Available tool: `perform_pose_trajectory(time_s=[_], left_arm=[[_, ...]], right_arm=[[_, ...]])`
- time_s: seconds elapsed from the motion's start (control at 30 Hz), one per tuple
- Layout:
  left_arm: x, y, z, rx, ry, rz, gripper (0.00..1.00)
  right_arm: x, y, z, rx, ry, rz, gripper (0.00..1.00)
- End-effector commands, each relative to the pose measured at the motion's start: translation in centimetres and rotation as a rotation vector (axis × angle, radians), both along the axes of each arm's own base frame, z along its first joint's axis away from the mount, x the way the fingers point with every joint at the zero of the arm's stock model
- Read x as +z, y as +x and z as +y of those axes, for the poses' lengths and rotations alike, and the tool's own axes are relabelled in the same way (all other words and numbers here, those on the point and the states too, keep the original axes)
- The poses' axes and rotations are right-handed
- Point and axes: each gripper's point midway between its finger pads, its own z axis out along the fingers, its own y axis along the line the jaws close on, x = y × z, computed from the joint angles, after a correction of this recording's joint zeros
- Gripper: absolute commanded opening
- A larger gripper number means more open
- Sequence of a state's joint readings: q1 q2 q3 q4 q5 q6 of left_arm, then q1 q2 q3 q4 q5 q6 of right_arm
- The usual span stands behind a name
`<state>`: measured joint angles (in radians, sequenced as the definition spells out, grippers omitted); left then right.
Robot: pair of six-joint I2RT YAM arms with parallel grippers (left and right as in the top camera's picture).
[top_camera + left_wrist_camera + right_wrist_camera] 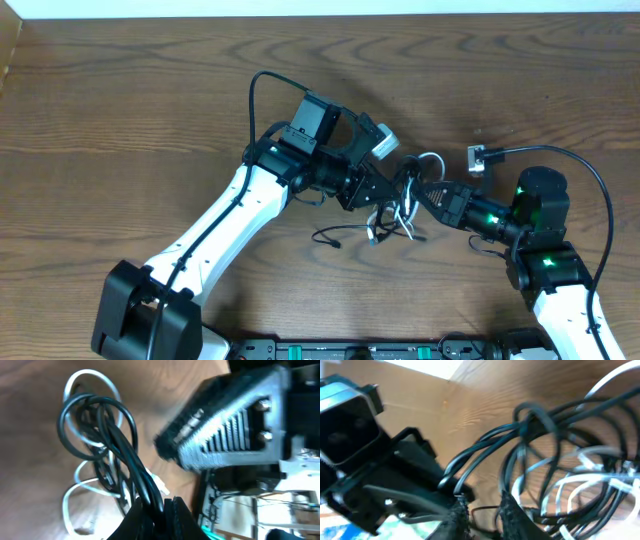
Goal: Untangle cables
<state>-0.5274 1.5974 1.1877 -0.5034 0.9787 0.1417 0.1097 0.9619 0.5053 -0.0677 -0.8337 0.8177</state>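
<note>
Cables, location: tangled bundle of cables (400, 212) held up above the table (150, 100), mid-field, directly between the two wrists; one thin black tail trailing out over the wood toward the left arm.
Cables, make-up: several black cords in overlapping loops, with one white cord (89, 373) threaded through them; small white plug end (161, 487) just beside the left fingertips.
Left gripper: left gripper (162, 507) closed tight on a pinch of black strands where these run out of the loops; loops just ahead of the tips.
Right gripper: right gripper (482, 512) with jaws narrowly apart and bare wood visible through the gap; no strand seen pinched.
Cables relative to right gripper: loops close ahead of the tips and off to one side; one black strand crossing just in front of them.
Handling, judged: light, limp and thin, with no shape of their own. Loops likely to slide and tighten under a straight pull. Smooth jackets, probably slippery in a shallow pinch. Plug ends likely to snag inside loops.
Grasp point, judged: a single strand at the outer edge of a loop, or just behind a plug end. Not the middle of the bundle, where several cords would come up together.
Risk, judged: opposing pulls on the same knot, cinching it instead of opening it.
</note>
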Motion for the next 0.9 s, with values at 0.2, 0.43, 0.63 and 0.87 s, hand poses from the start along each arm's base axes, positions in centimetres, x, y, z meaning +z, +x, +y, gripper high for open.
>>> perform_pose_trajectory(time_s=[0.2,0.43,0.63,0.87], left_arm=[[1.9,0.0,1.4,-0.008,-0.105,0.102,0.08],[2.4,0.0,1.5,0.008,-0.125,0.162,0.08],[2.8,-0.1,1.3,-0.005,-0.145,0.160,0.08],[2.8,-0.1,1.3,-0.001,-0.142,0.160,0.08]], right_arm=[[-2.4,1.1,-3.5,-0.178,-0.059,0.117,0.33],[-7.1,-0.2,-9.8,-0.417,-0.144,0.361,0.31],[-6.3,-1.6,-6.4,-0.145,-0.187,0.205,0.42],[-4.0,-3.8,-2.4,0.166,-0.146,-0.028,0.35]])
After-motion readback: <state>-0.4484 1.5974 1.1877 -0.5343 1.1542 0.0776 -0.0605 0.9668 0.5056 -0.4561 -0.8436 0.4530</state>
